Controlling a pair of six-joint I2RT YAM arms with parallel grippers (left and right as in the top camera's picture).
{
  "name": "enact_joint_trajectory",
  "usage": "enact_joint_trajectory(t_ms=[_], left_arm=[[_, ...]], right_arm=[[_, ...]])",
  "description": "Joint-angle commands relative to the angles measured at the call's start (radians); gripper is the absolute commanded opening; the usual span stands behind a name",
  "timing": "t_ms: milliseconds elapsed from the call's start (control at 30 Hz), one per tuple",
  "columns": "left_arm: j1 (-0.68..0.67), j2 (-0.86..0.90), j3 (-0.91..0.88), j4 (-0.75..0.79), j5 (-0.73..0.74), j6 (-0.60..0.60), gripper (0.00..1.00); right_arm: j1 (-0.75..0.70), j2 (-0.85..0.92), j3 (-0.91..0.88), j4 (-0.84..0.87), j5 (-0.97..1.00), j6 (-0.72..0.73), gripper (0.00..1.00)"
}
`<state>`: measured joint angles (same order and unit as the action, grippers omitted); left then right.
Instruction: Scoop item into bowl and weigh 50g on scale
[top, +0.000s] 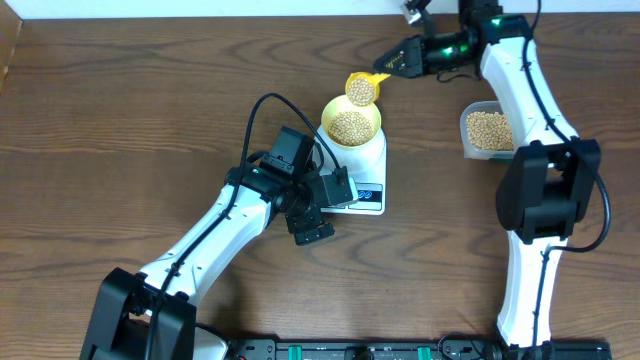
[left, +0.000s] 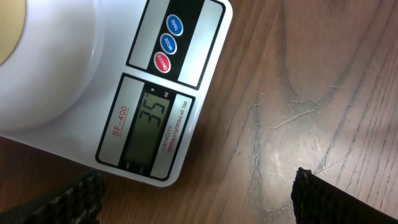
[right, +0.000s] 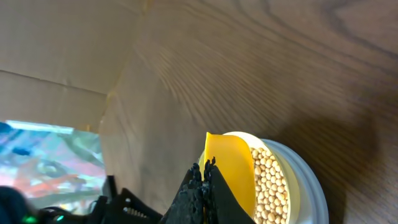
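right hand (top: 392, 62) clamped on stiff light scoop (top: 361, 89) handle above bowl (top: 327, 120), loose beans (top: 350, 127) roll easily; left hand (top: 328, 212) apart.

The scale (left: 74, 93) bears "SF-400", its display (left: 152, 118) reads 35, buttons (left: 166, 42) say TARE, MODE.

Grained brown wood table (top: 120, 120), glossy white plastic scale (left: 62, 93), smooth yellow plastic scoop (right: 233, 168), matt tan beans (right: 273, 186)
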<state>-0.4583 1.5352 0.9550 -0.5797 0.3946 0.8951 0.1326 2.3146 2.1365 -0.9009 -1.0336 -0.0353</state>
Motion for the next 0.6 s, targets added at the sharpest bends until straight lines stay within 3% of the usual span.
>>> enact_joint_trajectory(t_ms=[0, 567], left_arm=[[0.001, -0.003, -0.002, -0.003, 0.013, 0.013, 0.98], [0.001, -0.003, -0.002, 0.0, 0.013, 0.014, 0.98]], right_arm=[[0.016, -0.02, 0.011, 0.01, 0.041, 0.005, 0.01], [0.023, -0.02, 0.011, 0.03, 0.041, 0.005, 0.01]])
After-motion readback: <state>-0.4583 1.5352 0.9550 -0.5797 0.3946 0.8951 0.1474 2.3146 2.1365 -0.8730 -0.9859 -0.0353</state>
